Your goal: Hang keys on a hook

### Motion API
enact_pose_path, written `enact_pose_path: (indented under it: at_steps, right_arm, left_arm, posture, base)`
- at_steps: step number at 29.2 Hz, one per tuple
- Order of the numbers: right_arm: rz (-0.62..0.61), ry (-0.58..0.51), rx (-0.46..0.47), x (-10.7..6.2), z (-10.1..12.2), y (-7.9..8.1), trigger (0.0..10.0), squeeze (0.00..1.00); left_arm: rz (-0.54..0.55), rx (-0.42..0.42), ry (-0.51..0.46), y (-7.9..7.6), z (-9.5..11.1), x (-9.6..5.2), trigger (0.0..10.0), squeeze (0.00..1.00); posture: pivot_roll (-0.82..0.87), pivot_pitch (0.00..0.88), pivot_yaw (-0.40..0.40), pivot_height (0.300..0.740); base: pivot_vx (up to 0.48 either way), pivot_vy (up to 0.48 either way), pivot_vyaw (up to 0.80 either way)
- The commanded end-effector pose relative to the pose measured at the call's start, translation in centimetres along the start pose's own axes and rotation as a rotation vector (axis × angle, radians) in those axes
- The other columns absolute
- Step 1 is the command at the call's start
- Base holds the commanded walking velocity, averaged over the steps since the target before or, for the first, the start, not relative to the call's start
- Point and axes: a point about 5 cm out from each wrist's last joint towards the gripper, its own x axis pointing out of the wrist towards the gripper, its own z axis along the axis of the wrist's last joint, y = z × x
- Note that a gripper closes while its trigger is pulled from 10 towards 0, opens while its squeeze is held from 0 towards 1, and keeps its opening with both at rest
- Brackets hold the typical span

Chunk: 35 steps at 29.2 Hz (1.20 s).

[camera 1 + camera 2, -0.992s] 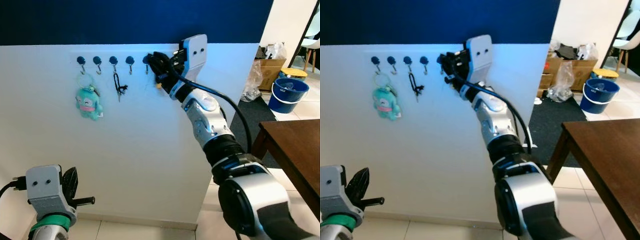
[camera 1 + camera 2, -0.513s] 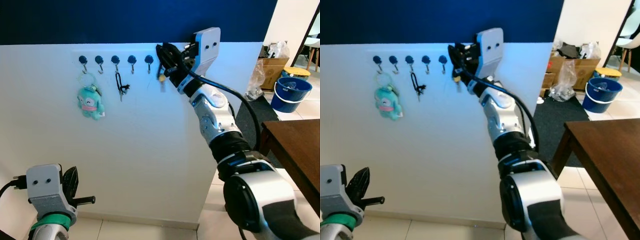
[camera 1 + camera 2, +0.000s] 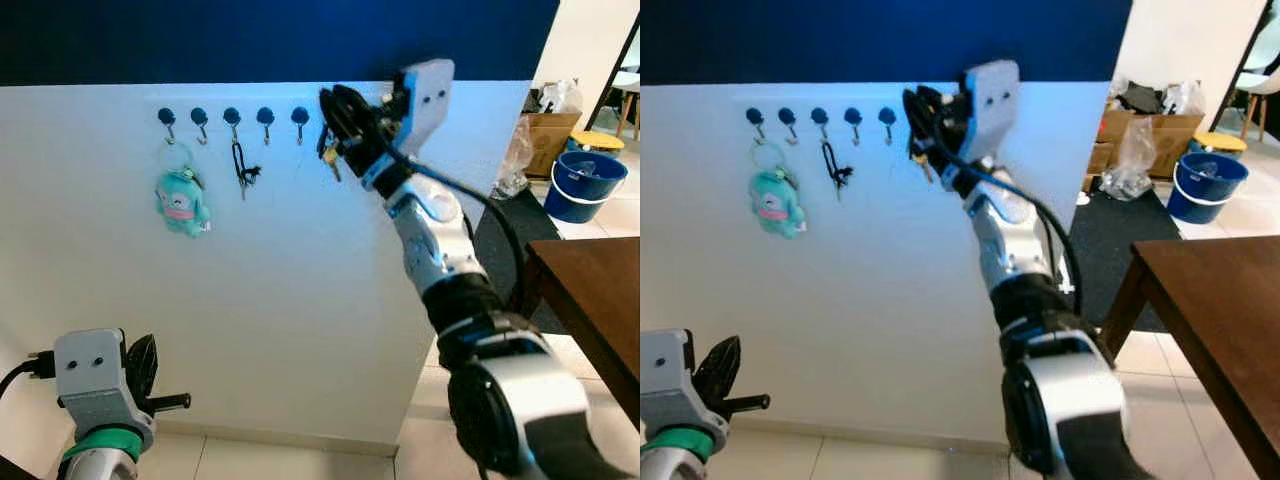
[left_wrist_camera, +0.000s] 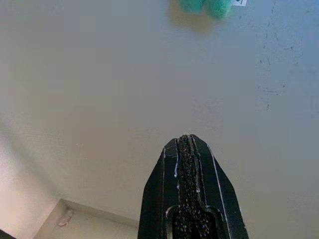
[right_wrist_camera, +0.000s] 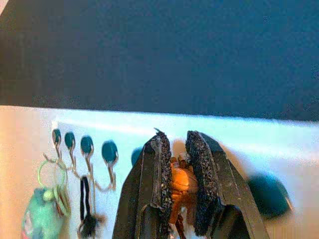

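Observation:
My right gripper [image 3: 334, 118] is raised against the white wall, just right of a row of dark blue hooks [image 3: 265, 117]. It is shut on the keys [image 5: 181, 183], whose orange-brown piece sits between the pads; a key [image 3: 328, 156] dangles below the fingers. The fifth hook [image 3: 299, 116] is bare, just left of the fingertips. Another knob [image 5: 269, 195] lies on the far side of the fingers. A teal plush keychain [image 3: 182, 201] hangs from the first hook, a black fob [image 3: 241, 168] from the third. My left gripper [image 4: 186, 143] hangs low, shut and empty.
A dark wooden table [image 3: 592, 290] stands at the right. Beyond it are a blue bucket [image 3: 582, 186], a cardboard box [image 3: 540, 132] and a dark rug [image 3: 500, 228]. The wall's upper band is dark blue [image 3: 250, 40]. Pale floor tiles [image 3: 300, 462] run along the wall's foot.
My right gripper has moved right and slightly up with the keys, uncovering the fifth hook it stood over. The left arm has not moved.

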Motion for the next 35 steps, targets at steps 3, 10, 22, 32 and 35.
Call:
enact_pose_path:
  at_steps: [3,10,22,32,35]
  right_arm:
    - [-0.017,0.054,0.046,-0.7,-1.5,0.3,10.0,0.0]
    - [-0.032,0.049,0.055,-0.9,-1.8,0.5,10.0,0.0]
    - [-0.042,0.011,0.052,-1.6,-1.6,0.9,10.0,0.0]
    - [-0.044,0.024,0.069,-2.9,-2.5,1.7,10.0,0.0]
    - [-0.044,0.036,0.066,-3.5,-2.9,2.0,10.0,0.0]
  left_arm:
    - [0.001,-0.006,0.003,0.1,0.1,-0.2,10.0,0.0]
    - [-0.003,-0.006,0.003,0.1,0.2,-0.2,10.0,0.0]
    - [-0.004,-0.006,0.0,0.1,0.2,-0.2,10.0,0.0]
    - [-0.003,-0.006,0.0,0.1,0.2,-0.1,10.0,0.0]
    - [-0.005,-0.006,0.0,0.1,0.2,-0.1,10.0,0.0]
  posture:
    - [-0.01,0.089,0.139,0.74]
    - [-0.01,0.09,0.14,0.74]
    - [-0.01,0.09,0.14,0.74]
    - [-0.01,0.091,0.141,0.74]
    - [-0.01,0.091,0.141,0.74]
  base:
    - [0.0,0.0,0.0]
    - [0.0,0.0,0.0]
    - [0.0,0.0,0.0]
    - [0.0,0.0,0.0]
    - [0.0,0.0,0.0]
